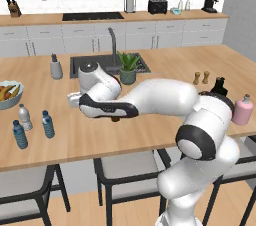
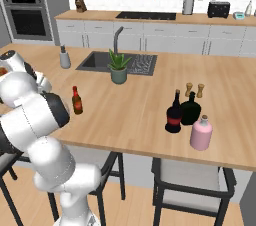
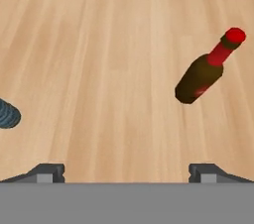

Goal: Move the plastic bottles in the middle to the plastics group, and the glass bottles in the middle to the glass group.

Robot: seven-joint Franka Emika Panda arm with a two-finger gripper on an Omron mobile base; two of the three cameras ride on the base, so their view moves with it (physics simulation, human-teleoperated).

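My gripper (image 3: 126,173) is open and empty, pointing down at the wooden counter (image 3: 114,59). A slim brown bottle with a red cap (image 3: 204,72) stands ahead of the fingertips and to the right, apart from them. In the right base view the brown bottle (image 2: 76,101) stands alone near the counter's front, close to my arm. A tall black bottle with a red label (image 2: 174,112) stands beside a squat black bottle (image 2: 190,109) and a pink bottle (image 2: 201,133). At the left, a pale white-capped water bottle (image 1: 24,116) and two blue ones (image 1: 48,124) (image 1: 20,135) stand together.
A potted plant (image 2: 118,67) stands in front of the sink (image 2: 100,61), and a grey soap dispenser (image 2: 64,58) is left of it. Salt and pepper shakers (image 2: 194,90) stand behind the black bottles. A fruit bowl (image 1: 7,95) sits at the far left. Stools stand below the counter's front edge.
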